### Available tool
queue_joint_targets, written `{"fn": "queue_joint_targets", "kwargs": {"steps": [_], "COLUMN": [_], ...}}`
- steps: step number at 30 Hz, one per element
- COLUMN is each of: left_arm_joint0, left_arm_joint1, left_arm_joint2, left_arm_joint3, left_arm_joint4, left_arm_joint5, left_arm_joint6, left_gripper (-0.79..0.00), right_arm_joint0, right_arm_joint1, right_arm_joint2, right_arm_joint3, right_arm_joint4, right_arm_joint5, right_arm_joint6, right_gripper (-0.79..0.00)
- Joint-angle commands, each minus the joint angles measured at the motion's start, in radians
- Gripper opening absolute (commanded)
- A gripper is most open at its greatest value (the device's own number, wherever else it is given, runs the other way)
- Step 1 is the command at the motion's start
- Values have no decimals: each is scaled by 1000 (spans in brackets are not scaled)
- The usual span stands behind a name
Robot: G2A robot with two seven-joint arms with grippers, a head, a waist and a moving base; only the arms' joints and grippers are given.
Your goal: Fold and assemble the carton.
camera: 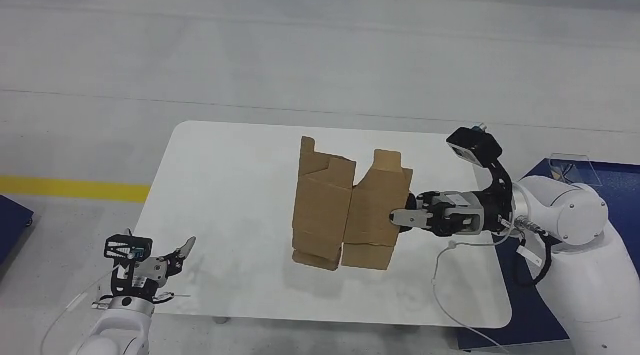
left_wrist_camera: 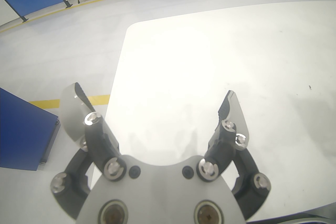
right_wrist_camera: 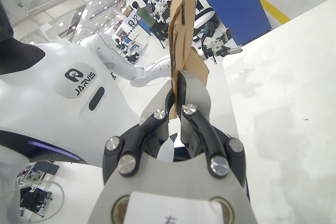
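A flattened brown carton (camera: 345, 210) is held up off the white table (camera: 230, 165) near its middle, its flaps unfolded. My right gripper (camera: 396, 218) is shut on the carton's right edge. In the right wrist view the carton (right_wrist_camera: 181, 22) appears edge-on, pinched between the right gripper's (right_wrist_camera: 175, 83) fingers. My left gripper (camera: 183, 251) stands open at the table's front left corner, well away from the carton. Its fingers (left_wrist_camera: 231, 107) are spread wide over bare table with nothing between them in the left wrist view.
The table's (left_wrist_camera: 210, 51) rounded front left corner and edge lie under the left gripper (left_wrist_camera: 155, 99). A blue cabinet (left_wrist_camera: 23, 130) stands on the floor to the left of the table, another blue unit (camera: 590, 170) at the right.
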Motion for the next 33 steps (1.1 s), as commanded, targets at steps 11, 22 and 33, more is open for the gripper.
{"fn": "queue_joint_targets", "kwargs": {"steps": [11, 22, 33], "left_arm_joint0": [0, 0, 0], "left_arm_joint1": [0, 0, 0], "left_arm_joint2": [0, 0, 0], "left_arm_joint3": [0, 0, 0], "left_arm_joint4": [0, 0, 0], "left_arm_joint5": [0, 0, 0], "left_arm_joint6": [0, 0, 0], "left_gripper": [0, 0, 0], "right_arm_joint0": [-39, 35, 39], "right_arm_joint1": [-17, -86, -127], "right_arm_joint2": [-43, -359, -519], "right_arm_joint3": [11, 184, 300], "right_arm_joint4": [459, 1292, 1925], "right_arm_joint5": [111, 940, 1335], "right_arm_joint6": [-6, -30, -526], "right_gripper": [-785, -785, -785]}}
